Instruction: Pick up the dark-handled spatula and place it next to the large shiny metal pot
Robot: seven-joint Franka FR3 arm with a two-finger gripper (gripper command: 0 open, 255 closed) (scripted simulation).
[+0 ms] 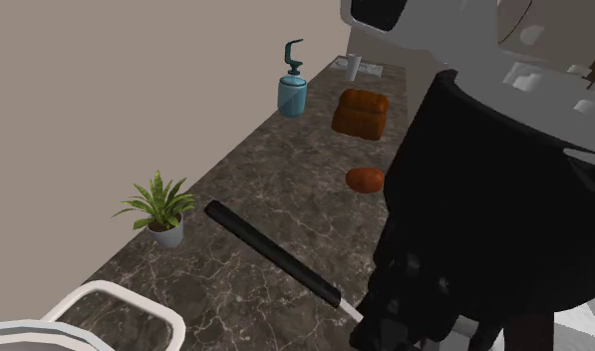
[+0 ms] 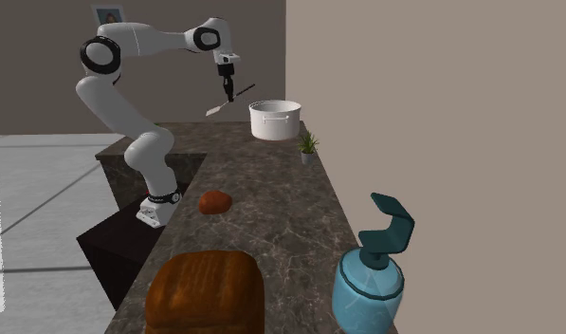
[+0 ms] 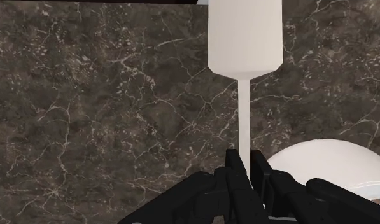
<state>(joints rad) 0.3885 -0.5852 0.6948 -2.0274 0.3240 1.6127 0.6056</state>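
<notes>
Closest to the second exterior camera, a teal soap dispenser (image 2: 371, 275) and a brown bread loaf (image 2: 205, 289) sit on the dark marble tabletop (image 2: 271, 209), well apart from the job. Farther along, a small red-brown lump (image 2: 214, 200), maybe a roll, can't tell, lies near the tabletop's edge on the stand's side. Next comes a small potted plant (image 2: 308, 144) by the wall, then the pot (image 2: 274, 121) at the far end, drawn plain white here, not shiny. Plant is near the pot on the wall side, so free room for a drop looks to be on the pot's other side.

Farthest along with the pot, the tool (image 2: 229, 88) hangs in the air just to the pot's left in this view, above rim height, pointing down. Tool is clamped on the spatula (image 3: 246, 54): in the wrist view both fingers pinch the thin pale shaft between white blade and handle. The dark handle (image 1: 270, 249) sticks out the other way over the tabletop in the shoulder view.

Grip is on the shaft with the long handle hanging free, so it could swing or tip in the pinch; that's a judgement. Spatula is up off the tabletop, and the pot's white curve shows beside the fingers in the wrist view. Carry looks nearly done; lowering and release beside the pot not yet done. Height is likely kept to clear the rim.
</notes>
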